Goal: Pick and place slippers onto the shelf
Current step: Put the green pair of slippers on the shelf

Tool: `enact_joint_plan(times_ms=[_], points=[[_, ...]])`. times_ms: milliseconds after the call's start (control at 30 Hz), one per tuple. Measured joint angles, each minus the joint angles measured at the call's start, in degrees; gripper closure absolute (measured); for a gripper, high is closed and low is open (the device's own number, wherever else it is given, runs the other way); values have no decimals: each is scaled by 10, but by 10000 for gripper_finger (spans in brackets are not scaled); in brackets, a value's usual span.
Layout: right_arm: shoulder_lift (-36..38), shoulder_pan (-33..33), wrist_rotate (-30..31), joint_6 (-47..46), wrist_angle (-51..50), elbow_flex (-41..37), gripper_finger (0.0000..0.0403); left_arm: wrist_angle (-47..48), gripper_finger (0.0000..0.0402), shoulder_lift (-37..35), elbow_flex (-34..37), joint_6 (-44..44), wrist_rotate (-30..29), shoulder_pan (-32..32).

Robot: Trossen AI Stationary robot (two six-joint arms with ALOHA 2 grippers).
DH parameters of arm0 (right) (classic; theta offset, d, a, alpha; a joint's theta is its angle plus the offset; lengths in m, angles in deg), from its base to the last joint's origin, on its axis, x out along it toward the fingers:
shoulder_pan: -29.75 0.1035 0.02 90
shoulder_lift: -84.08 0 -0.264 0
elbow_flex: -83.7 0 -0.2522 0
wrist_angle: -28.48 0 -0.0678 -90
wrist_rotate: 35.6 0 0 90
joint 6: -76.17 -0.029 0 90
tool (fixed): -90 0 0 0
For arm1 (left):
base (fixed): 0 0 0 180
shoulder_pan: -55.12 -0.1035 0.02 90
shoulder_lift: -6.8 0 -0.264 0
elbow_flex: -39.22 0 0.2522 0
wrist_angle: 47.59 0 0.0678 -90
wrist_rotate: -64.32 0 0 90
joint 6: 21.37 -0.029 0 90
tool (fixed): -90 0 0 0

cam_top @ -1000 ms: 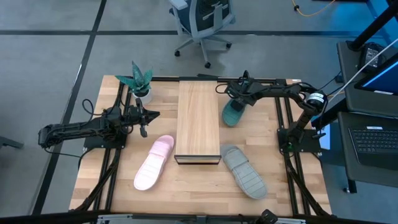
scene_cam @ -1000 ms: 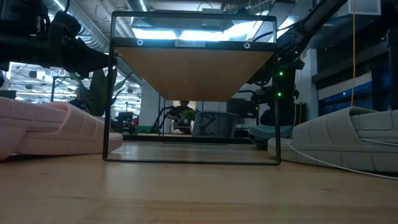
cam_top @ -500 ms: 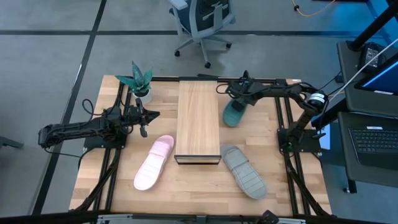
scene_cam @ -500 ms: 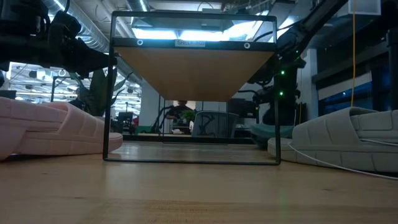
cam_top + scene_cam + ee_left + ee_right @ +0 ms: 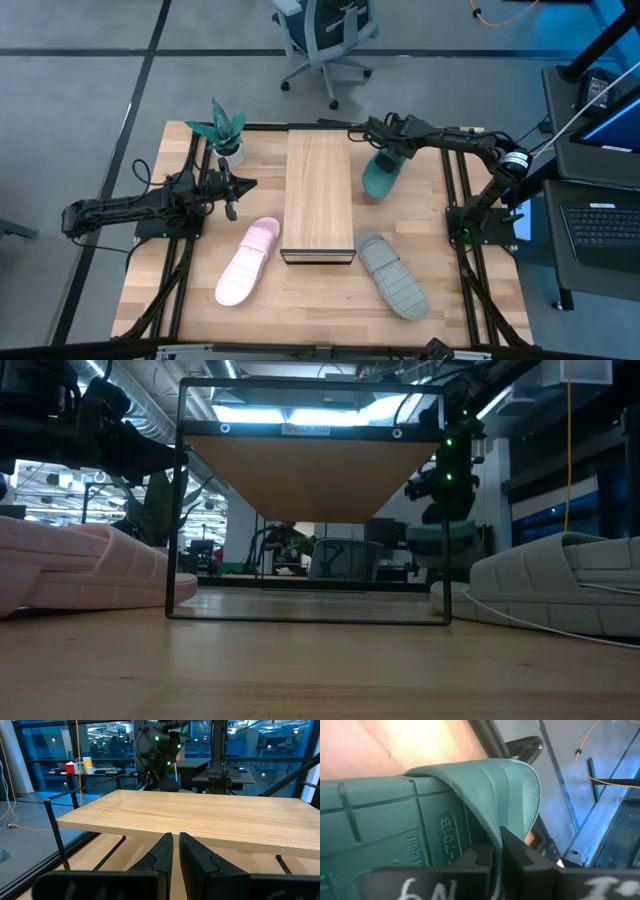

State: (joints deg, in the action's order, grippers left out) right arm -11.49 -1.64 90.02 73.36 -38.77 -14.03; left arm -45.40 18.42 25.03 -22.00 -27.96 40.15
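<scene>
High view: right gripper [image 5: 393, 150] pinching the teal slipper [image 5: 381, 175] by its strap edge, heel hanging below it, shelf [image 5: 319, 190] just beside, long axes roughly parallel; left gripper [image 5: 229, 186] narrow, idle.

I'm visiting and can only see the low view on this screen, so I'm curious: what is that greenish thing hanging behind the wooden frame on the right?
Observer: A teal green slipper. The right pincer is pinching its strap, which shows in the right wrist view.
Operator: Is it over the shelf yet?
Observer: No. From above it hangs beside the shelf, on its right, near the far end.
Operator: Are there other slippers?
Observer: Two on the table: a pale pink slipper left of the shelf and a light grey slipper right of it.
Operator: And the other arm?
Observer: The left pincer waits left of the shelf, fingers nearly together, empty.
</scene>
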Motion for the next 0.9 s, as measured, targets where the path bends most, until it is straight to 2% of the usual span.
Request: enact_joint_plan(times_ms=[333, 500, 900], points=[[2, 12, 2, -41, -130, 117, 390, 0, 376, 0, 0, 0, 0, 0], [2, 29, 1, -74, -168, 174, 390, 0, 376, 0, 0, 0, 0, 0], [2, 68, -5, -73, -233, 267, 390, 0, 376, 0, 0, 0, 0, 0]])
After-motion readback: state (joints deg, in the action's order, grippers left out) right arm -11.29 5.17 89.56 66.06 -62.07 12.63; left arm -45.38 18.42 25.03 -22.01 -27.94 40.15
